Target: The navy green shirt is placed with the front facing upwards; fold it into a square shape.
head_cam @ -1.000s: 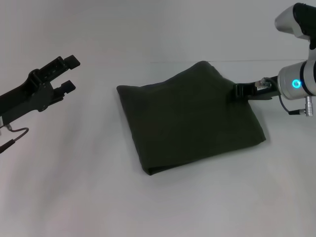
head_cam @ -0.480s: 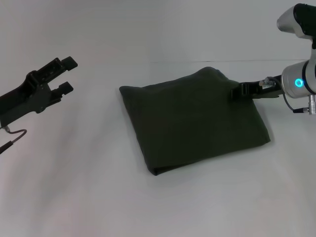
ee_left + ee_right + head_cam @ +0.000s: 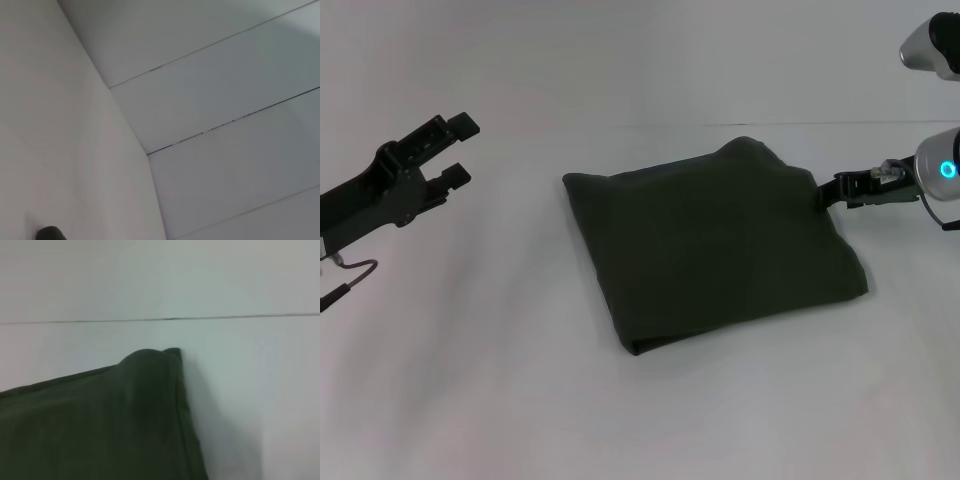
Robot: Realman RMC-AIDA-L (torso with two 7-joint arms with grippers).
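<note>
White table [image 3: 520,400], one folded navy green shirt [image 3: 710,240]

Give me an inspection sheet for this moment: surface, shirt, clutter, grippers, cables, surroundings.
Surface: white table, a thin seam line across its far part.
Job's things: navy green shirt folded into a rough square, lying flat; one far corner bulges.
Clutter: nothing seen.
Grippers: left gripper open, raised off to the left, away from the shirt; right gripper at the shirt's right edge.
Cables: thin grey cable looping under the left arm.
Surroundings: plain white wall panels.
</note>
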